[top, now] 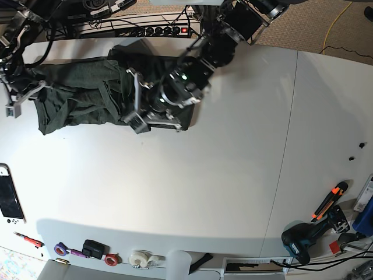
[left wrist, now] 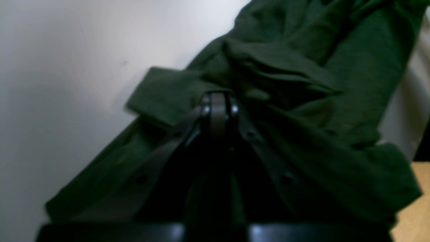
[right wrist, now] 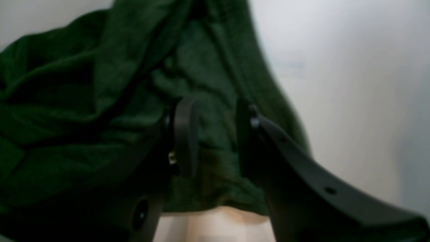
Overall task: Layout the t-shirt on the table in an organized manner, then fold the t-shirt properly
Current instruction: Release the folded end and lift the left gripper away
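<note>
The dark green t-shirt point(top: 81, 96) lies crumpled lengthwise at the back left of the white table point(top: 204, 175). My left gripper point(top: 133, 100) reaches in from the back and is above the shirt's right half. In the left wrist view its fingertips point(left wrist: 218, 107) are pressed together on bunched t-shirt point(left wrist: 302, 84) fabric, with a short sleeve point(left wrist: 158, 94) sticking out to the left over the table point(left wrist: 67, 67). My right gripper point(top: 26, 93) is at the shirt's left end. There its fingers point(right wrist: 184, 134) stand apart, and t-shirt point(right wrist: 100, 84) cloth shows in the gap point(right wrist: 215, 134).
A power strip point(top: 157, 29) and cables run along the back edge. A game console point(top: 9, 201) lies at the left edge. Tape rolls point(top: 140, 256) and small tools line the front edge. A drill point(top: 303, 242) and an orange-handled tool point(top: 329, 201) are at the front right.
</note>
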